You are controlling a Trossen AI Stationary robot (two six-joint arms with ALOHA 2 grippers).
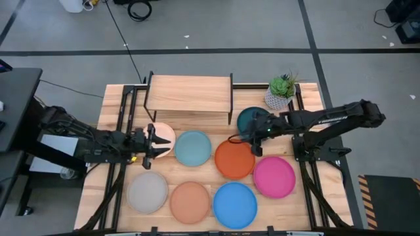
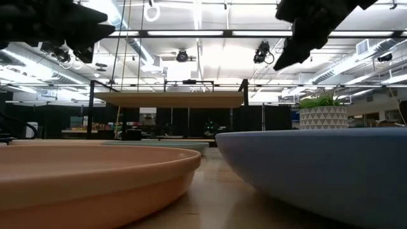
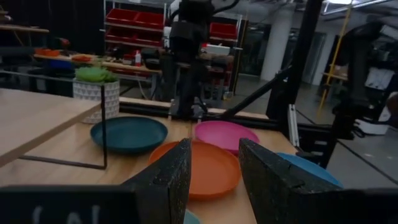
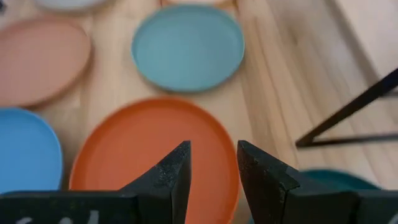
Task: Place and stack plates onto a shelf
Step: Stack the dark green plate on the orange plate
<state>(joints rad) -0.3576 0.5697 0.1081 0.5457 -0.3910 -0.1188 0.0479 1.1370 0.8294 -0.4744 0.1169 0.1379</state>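
Observation:
Several round plates lie flat on the slatted tabletop: cream (image 1: 164, 135), light blue (image 1: 193, 148), orange (image 1: 234, 160), dark teal (image 1: 249, 118), magenta (image 1: 274, 176), grey (image 1: 147, 191), terracotta (image 1: 190, 201) and bright blue (image 1: 234, 204). The shelf (image 1: 189, 97) stands on its thin black legs at the far middle. My left gripper (image 1: 152, 141) hangs open and level over the cream plate's edge, nothing between its fingers (image 3: 168, 180). My right gripper (image 1: 246, 141) is open and slants down above the orange plate's far edge (image 4: 155, 149), clear of it. The right arm partly hides the dark teal plate.
A potted plant (image 1: 282, 92) in a white pot stands at the far right, beside the shelf. Black frame rails (image 1: 308, 177) run along the table's left and right sides. In the low view the terracotta plate (image 2: 95, 178) and the bright blue plate (image 2: 318, 165) fill the foreground.

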